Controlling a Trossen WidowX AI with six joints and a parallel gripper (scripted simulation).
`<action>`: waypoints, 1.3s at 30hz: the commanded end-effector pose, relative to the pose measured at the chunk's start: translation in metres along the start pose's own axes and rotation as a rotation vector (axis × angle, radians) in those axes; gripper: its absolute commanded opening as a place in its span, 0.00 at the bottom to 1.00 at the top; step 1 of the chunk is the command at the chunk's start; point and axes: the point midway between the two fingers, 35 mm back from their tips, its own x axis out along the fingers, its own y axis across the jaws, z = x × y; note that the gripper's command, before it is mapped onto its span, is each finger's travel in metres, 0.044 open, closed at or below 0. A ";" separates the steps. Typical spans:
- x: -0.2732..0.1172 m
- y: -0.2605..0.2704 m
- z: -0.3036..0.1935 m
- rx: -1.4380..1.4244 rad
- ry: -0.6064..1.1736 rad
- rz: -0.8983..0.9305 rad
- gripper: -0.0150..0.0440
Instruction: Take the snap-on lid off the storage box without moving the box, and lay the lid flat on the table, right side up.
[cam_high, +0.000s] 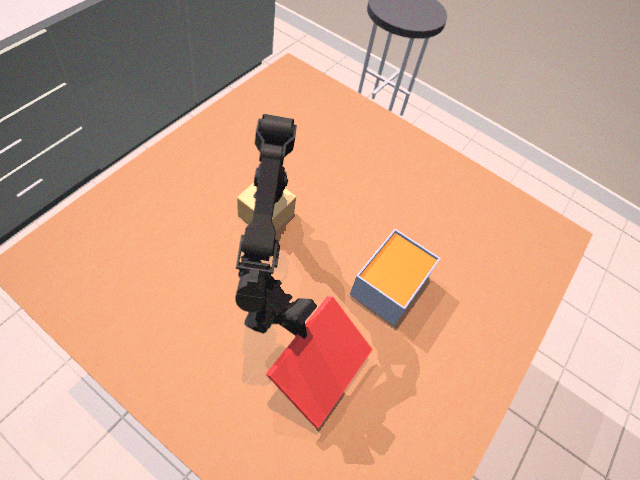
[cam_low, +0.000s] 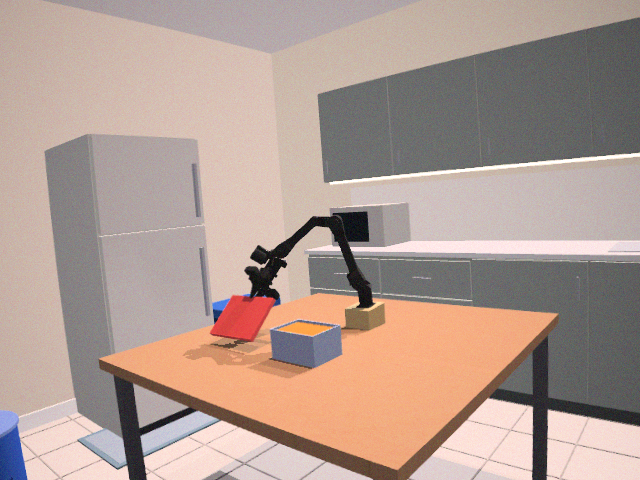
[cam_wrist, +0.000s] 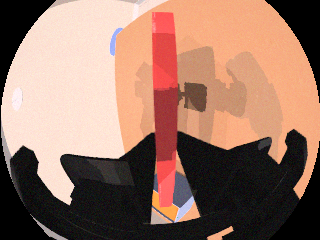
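Observation:
The red lid (cam_high: 326, 359) (cam_low: 242, 318) is off the box and held tilted above the table, its smooth face up and its far edge lower than the gripped edge. In the wrist view the lid (cam_wrist: 165, 60) shows edge-on between the fingers. My gripper (cam_high: 306, 330) (cam_low: 264, 296) (cam_wrist: 165, 136) is shut on the lid's edge nearest the arm. The lid's shadow lies under it, with a gap at the low edge. The blue-grey storage box (cam_high: 379, 301) (cam_low: 292, 347) stands upright and open beside the lid, its inside orange. The lid's underside is mostly hidden.
The orange-brown table top (cam_high: 170, 248) (cam_low: 413, 372) carries everything. The arm's tan base block (cam_high: 248, 204) (cam_low: 364, 316) stands behind the box. The box is to the right of the lid in the top view, a short gap away. A stool (cam_high: 406, 15) stands beyond the table.

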 end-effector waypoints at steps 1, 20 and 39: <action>0.002 -0.001 0.000 -0.002 -0.001 0.007 0.25; 0.012 -0.012 0.000 -0.002 -0.001 0.007 0.25; 0.022 -0.024 0.000 -0.002 -0.001 0.007 0.25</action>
